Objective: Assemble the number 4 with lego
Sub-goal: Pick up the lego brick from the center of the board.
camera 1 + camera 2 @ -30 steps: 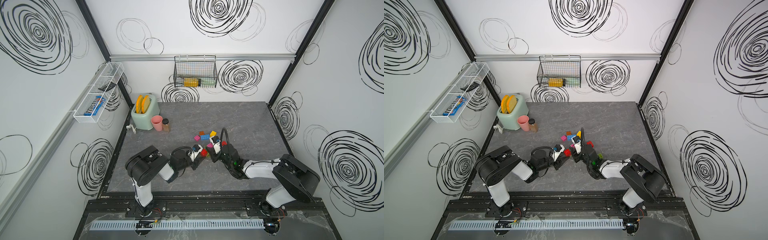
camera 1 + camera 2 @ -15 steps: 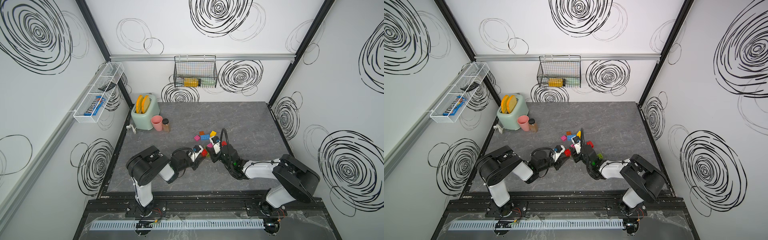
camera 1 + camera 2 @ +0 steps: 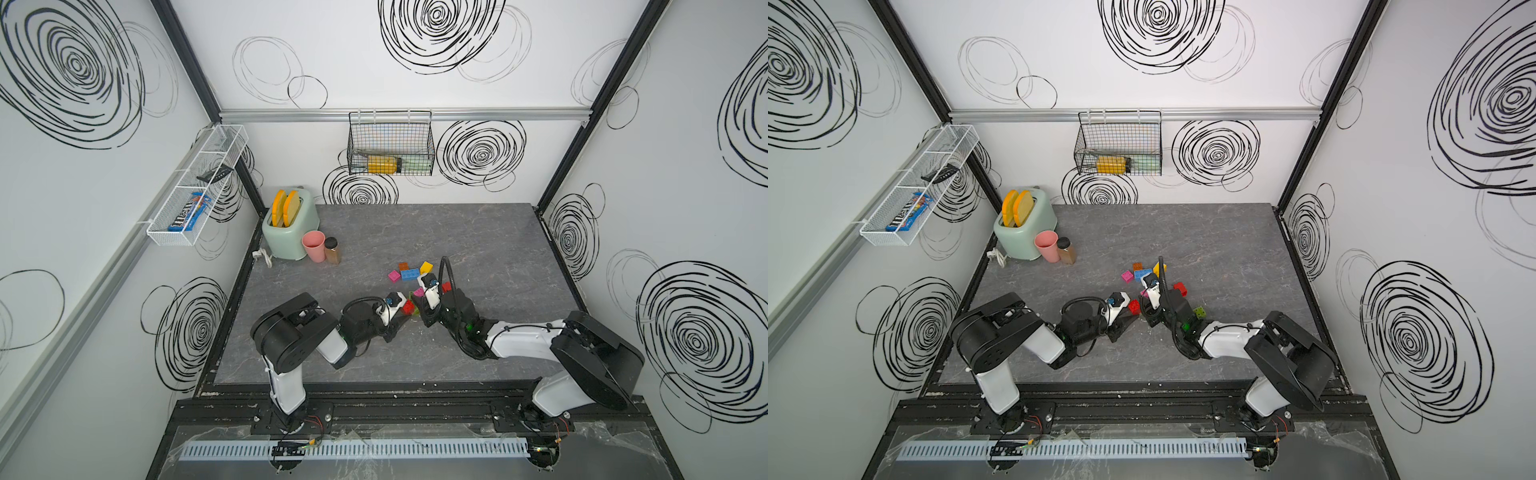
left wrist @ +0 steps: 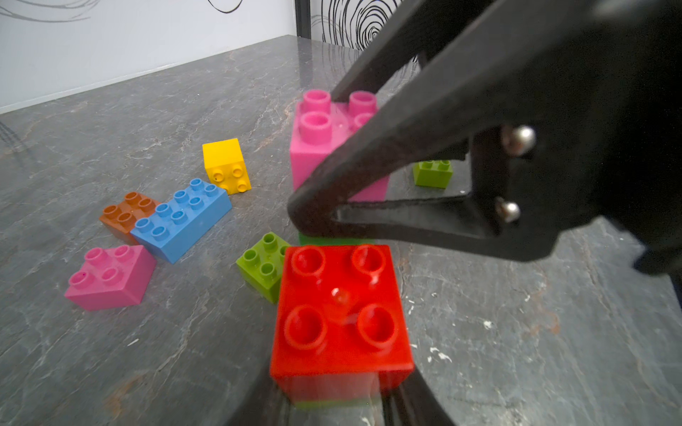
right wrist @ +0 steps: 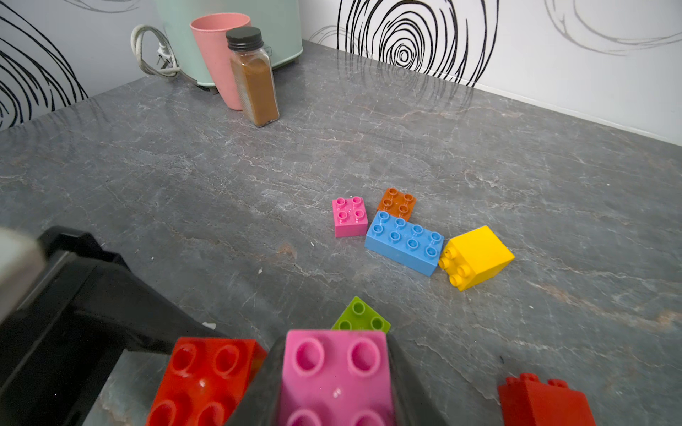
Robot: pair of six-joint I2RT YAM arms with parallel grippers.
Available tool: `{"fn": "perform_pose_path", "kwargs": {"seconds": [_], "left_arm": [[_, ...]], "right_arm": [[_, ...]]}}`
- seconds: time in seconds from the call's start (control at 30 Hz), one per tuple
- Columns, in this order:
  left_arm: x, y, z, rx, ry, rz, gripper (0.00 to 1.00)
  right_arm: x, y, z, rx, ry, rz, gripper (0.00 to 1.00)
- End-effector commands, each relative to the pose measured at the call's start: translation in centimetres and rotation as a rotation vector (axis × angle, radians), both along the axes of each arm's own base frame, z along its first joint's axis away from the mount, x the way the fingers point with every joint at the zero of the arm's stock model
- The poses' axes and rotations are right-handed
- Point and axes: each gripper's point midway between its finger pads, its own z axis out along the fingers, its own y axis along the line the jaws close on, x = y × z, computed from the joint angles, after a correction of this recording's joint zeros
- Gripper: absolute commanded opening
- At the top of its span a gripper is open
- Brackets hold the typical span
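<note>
In both top views the two arms reach in low from the near edge of the grey table. Their elbows are folded and their wrists turn toward each other, so the grippers nearly meet mid-table. The left gripper is closed part-way on a red brick. The right gripper is closed part-way on a pink brick. Beyond them four loose bricks lie in a tight cluster: a second pink brick, a blue brick, an orange brick and a yellow brick. A second red brick sits beside the right wrist. A toaster, a cup and a spice jar stand in the far left corner.

In the left wrist view the red brick fills the foreground, studs up, pinched at its sides, with a green edge showing under it. Just behind it the right gripper's fingers clamp the pink brick, also studs up. Counted here are two pink, one red, one blue, one orange, one yellow and two lime: a near lime brick and a far lime brick. The blue brick is the only long one and touches the orange. The yellow lies on its side.

In the right wrist view the pink brick sits between two dark fingers, with the red brick just beside it. Counted here are two pink, two red, one lime, one blue, one orange and one yellow.
</note>
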Motion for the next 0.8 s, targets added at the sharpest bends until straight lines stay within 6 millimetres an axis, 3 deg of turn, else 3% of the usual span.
{"fn": "perform_pose_path", "kwargs": {"seconds": [0.0, 0.27, 0.43, 0.5, 0.6, 0.7, 0.77], "left_arm": [[0.8, 0.8, 1.7, -0.043, -0.040, 0.039, 0.00], [0.4, 0.4, 2.0, -0.045, -0.051, 0.018, 0.00], [0.3, 0.3, 2.3, -0.055, -0.048, 0.018, 0.00], [0.3, 0.3, 2.8, -0.073, -0.035, 0.015, 0.00], [0.2, 0.5, 4.0, -0.102, -0.018, 0.016, 0.00], [0.1, 0.5, 5.5, -0.134, 0.011, 0.015, 0.00], [0.4, 0.5, 6.5, -0.145, 0.048, 0.035, 0.00]], "right_arm": [[-1.4, -1.8, -3.7, -0.158, 0.114, 0.034, 0.39], [-0.9, -1.3, -1.2, -0.111, 0.083, 0.055, 0.53], [-2.0, -2.1, 0.2, -0.094, 0.085, 0.058, 0.64], [-2.8, -2.6, 1.0, -0.078, 0.093, 0.060, 0.75], [-3.6, -3.6, 3.2, -0.019, 0.093, 0.035, 0.98], [-3.8, -4.8, 6.7, 0.066, 0.066, 0.000, 0.97], [-2.9, -6.6, 9.3, 0.140, 0.060, -0.070, 0.97]]}}
